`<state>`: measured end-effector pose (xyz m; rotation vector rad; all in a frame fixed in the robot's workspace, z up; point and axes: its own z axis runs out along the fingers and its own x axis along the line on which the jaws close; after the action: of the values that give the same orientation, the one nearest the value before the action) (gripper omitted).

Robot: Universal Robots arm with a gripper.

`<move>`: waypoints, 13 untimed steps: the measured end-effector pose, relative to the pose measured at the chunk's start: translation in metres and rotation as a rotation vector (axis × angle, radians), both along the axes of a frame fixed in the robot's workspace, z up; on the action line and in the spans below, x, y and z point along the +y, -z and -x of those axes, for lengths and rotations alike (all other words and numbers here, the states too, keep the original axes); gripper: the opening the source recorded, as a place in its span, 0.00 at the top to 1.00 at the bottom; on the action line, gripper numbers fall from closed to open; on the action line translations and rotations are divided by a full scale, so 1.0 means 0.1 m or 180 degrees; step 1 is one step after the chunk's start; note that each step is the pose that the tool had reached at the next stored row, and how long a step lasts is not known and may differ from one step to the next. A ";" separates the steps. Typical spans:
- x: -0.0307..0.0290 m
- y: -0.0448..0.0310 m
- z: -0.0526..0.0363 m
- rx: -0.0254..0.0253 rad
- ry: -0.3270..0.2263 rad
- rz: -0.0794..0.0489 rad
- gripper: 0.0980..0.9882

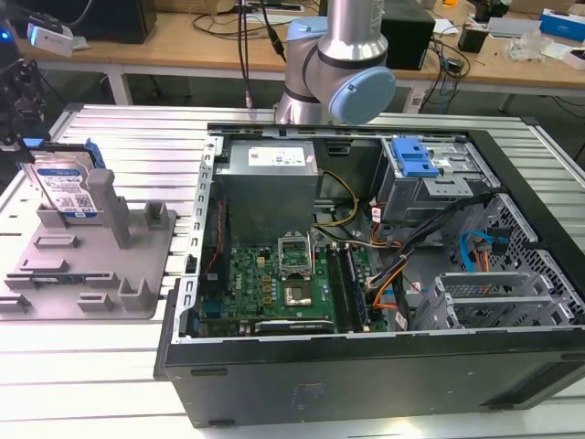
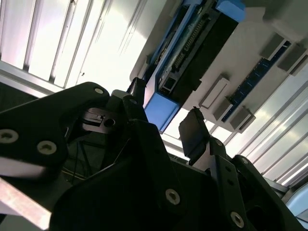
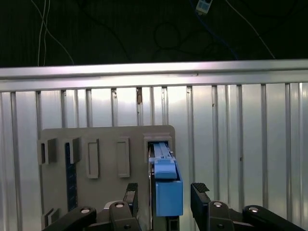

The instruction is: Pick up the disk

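Silver metal with a white-and-blue label, the disk (image 1: 64, 187) stands on edge in the grey plastic fixture plate (image 1: 146, 274) at the exterior view's left, on the ribbed aluminium tabletop (image 1: 82, 366). That view alone shows its labelled face, and beside the plate the open black computer case (image 1: 366, 375) with its green motherboard (image 1: 274, 283), with the arm's grey-and-blue joint (image 1: 343, 64) behind the case. The first wrist view looks straight down on the plate, so the disk appears edge-on, capped by its blue side rail (image 3: 163, 168). There the hand (image 3: 166, 195) is open and straddles the disk: its two black fingers (image 3: 199, 195) sit one on each side of the rail, and a slim gap shows between each finger and the disk, so neither touches it. The second wrist view comes in from a low slant and adds the disk's dark flat face (image 2: 207, 43) and connector edge, with the blue rail end just beyond the parted fingertips.
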<state>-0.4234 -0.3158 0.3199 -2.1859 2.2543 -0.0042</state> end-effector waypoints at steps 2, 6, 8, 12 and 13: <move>0.000 0.024 0.000 0.0000 0.0000 0.0000 0.48; 0.000 0.074 0.000 0.0000 0.0000 0.0000 0.48; 0.000 0.097 0.000 0.0000 0.0000 0.0000 0.48; 0.000 0.131 0.000 0.0000 0.0000 0.0000 0.48; 0.000 0.139 0.000 0.0000 0.0000 0.0000 0.48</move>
<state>-0.4234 -0.3158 0.3060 -2.1860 2.2542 -0.0042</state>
